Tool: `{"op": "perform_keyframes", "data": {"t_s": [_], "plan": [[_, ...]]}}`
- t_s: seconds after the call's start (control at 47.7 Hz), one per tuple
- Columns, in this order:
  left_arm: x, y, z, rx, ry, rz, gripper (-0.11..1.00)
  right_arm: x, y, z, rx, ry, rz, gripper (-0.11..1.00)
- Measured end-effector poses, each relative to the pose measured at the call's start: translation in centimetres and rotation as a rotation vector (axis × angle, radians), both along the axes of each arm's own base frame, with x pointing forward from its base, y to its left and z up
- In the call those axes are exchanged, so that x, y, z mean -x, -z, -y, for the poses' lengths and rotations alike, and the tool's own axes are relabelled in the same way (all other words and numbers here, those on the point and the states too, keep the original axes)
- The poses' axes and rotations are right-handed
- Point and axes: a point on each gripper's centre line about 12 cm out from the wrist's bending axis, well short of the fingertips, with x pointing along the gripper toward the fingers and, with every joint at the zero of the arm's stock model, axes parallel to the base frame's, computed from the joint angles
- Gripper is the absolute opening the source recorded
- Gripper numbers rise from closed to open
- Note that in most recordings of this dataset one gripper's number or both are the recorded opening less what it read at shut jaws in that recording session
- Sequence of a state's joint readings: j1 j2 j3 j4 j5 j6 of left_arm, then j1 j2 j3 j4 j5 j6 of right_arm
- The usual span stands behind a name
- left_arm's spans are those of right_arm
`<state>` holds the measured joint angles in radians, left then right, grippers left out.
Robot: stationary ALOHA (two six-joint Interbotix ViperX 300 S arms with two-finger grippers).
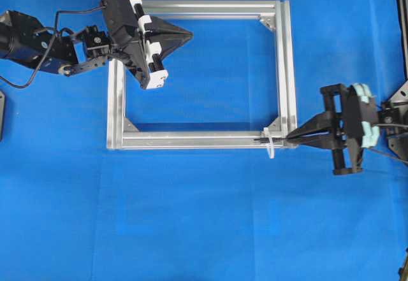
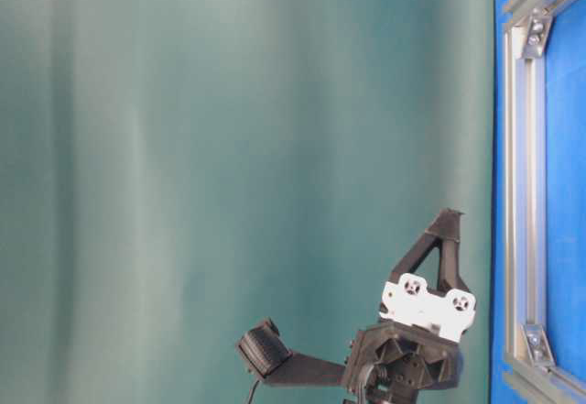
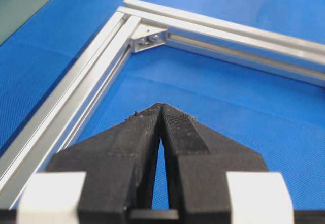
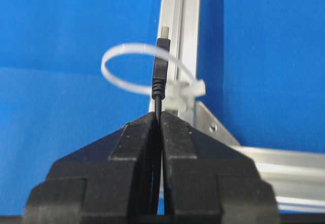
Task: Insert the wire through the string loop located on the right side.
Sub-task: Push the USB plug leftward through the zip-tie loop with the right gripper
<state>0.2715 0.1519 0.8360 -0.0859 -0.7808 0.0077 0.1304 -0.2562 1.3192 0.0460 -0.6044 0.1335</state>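
Wire (image 4: 159,76) sits pinched in your right gripper (image 4: 158,116) just behind the plug, pushing its tip through the string loop (image 4: 133,69); left gripper (image 3: 161,107) idles, jaws pressed together.

We see a frame (image 1: 290,71) of silver metal at the centre, brushed and grooved, faintly shiny, with small metal corner brackets (image 3: 149,37). It lies on a blue mat (image 1: 204,217) with a fine woven grain, matt, probably cloth or textured rubber. At four o'clock on the frame, the string loop (image 4: 133,66) looks like smooth, translucent white plastic. The wire (image 4: 159,89) has a matt black rubbery sheath and a metallic tip. The right gripper (image 4: 159,115) and left gripper (image 3: 160,108) have matt black plastic fingers with a rough, grainy surface.
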Motion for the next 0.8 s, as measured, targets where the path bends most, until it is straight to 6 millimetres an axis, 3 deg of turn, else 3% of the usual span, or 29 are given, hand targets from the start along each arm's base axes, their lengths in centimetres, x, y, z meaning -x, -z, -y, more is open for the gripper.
{"op": "perform_keyframes", "data": {"t_s": [0.336, 0.65, 0.797], "plan": [[0.0, 0.0, 0.1, 0.000, 0.003, -0.002, 0.00, -2.3, 0.3, -0.2, 0.005, 0.004, -0.009, -0.04], [-0.1, 0.0, 0.3, -0.005, 0.011, 0.002, 0.00, -2.5, 0.3, -0.2, 0.005, 0.003, -0.007, -0.04], [-0.5, -0.1, 1.7, 0.002, 0.045, 0.006, 0.00, -2.5, 0.3, -0.2, 0.006, 0.004, -0.009, -0.04]]}}
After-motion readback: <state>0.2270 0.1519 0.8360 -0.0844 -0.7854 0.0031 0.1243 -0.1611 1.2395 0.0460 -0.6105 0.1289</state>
